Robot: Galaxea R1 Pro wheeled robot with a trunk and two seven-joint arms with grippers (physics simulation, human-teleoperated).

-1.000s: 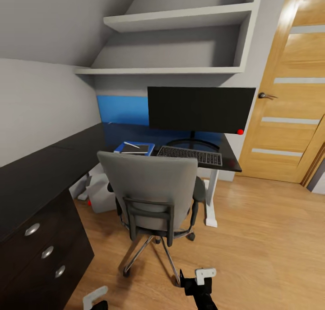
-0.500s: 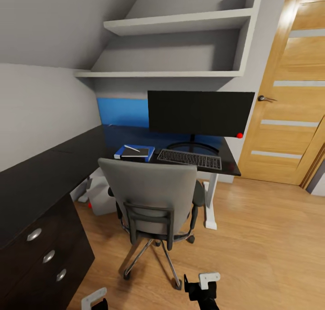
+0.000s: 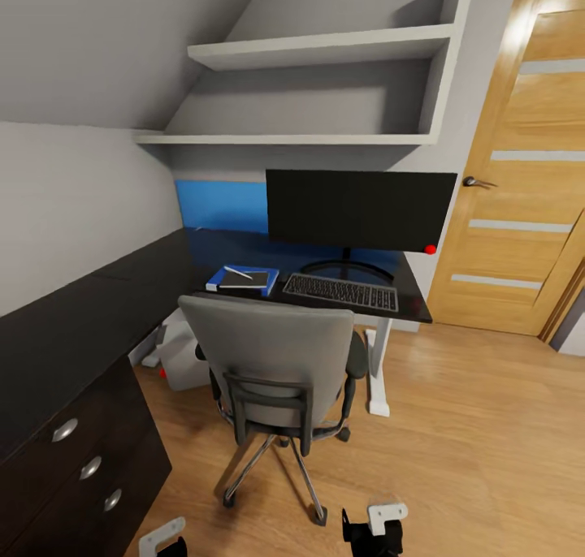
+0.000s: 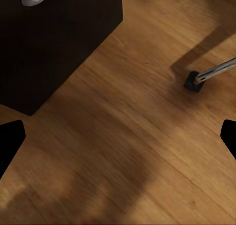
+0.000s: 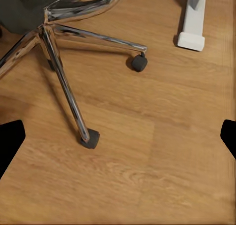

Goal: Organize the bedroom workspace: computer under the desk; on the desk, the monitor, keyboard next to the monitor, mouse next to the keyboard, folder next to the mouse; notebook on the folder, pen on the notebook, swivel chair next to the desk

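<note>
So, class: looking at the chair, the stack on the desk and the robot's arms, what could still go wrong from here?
1. The swivel chair stands on casters on the wood floor; a nudge from either low arm could roll it away from the desk or into it.
2. The pen lies loose on the notebook over the folder; a jolt to the desk might roll it off.
3. No mouse can be made out beside the keyboard, so that step may be unfinished.

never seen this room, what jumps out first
The grey chair stands in front of the black desk, its back toward the camera. Behind it a wide black monitor stands on the desk, with a keyboard before it and a blue folder beside the keyboard.
</note>
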